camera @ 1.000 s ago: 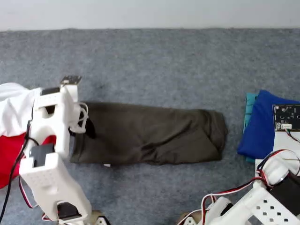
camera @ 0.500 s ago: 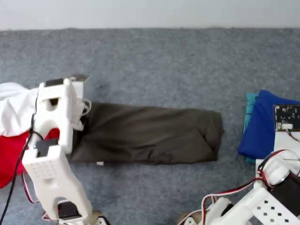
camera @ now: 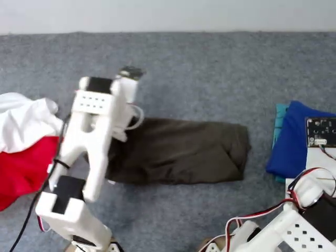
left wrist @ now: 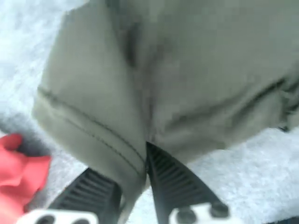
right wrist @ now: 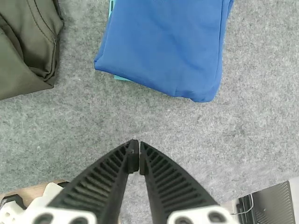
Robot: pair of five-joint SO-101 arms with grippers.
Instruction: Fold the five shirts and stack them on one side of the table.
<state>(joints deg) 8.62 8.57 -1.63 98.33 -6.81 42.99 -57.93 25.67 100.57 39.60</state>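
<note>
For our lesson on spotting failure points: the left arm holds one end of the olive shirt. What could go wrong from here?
1. The left gripper pinches only the hem of the olive shirt between its fingers, so the cloth may slip out mid-fold.
2. The right gripper hangs shut near the blue shirt, so nothing pins the olive shirt; it might slide rather than fold.

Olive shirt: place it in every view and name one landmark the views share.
High view: the olive shirt lies across the table's middle, one end beneath the left arm.
Left wrist view: seen close up, its hemmed edge pinched by the left gripper.
Right wrist view: its folded end sits at the picture's edge, near the blue shirt.
Shared landmark: the grey table cover.
</note>
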